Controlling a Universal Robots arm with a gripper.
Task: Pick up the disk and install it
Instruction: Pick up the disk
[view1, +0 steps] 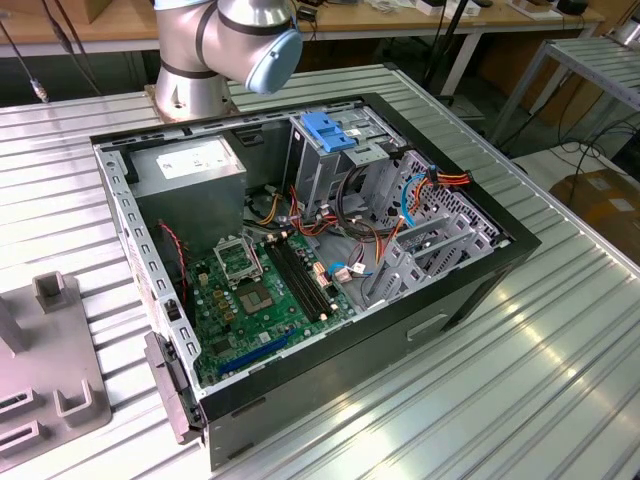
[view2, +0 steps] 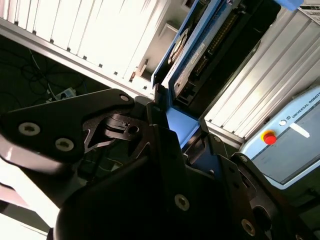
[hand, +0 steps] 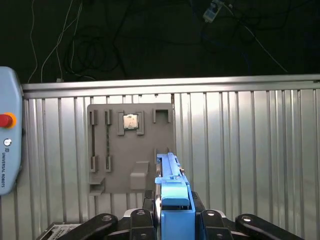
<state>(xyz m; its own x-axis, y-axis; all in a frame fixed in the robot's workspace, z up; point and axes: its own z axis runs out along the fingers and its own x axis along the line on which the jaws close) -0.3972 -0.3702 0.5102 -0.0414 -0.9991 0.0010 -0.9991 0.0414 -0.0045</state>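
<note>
Matte black end effector (hand: 175, 212) clamps the flat, blue-framed disk (hand: 170, 172) edge-on above the ribbed metal table (hand: 250, 150).

The disk (hand: 175, 205) sits gripped between the jaws.

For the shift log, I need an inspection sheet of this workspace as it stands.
Surface: ribbed metal table, carrying an open computer case.
Job's things: the disk, edge-on in the gripper, above the table.
Clutter: grey fixture plate with a chip seated in a pocket.
Grippers: gripper shut on the disk.
Cables: coloured wire bundles inside the case; dark cables on the floor beyond the table.
Surroundings: pendant with a red button; cardboard box.
</note>
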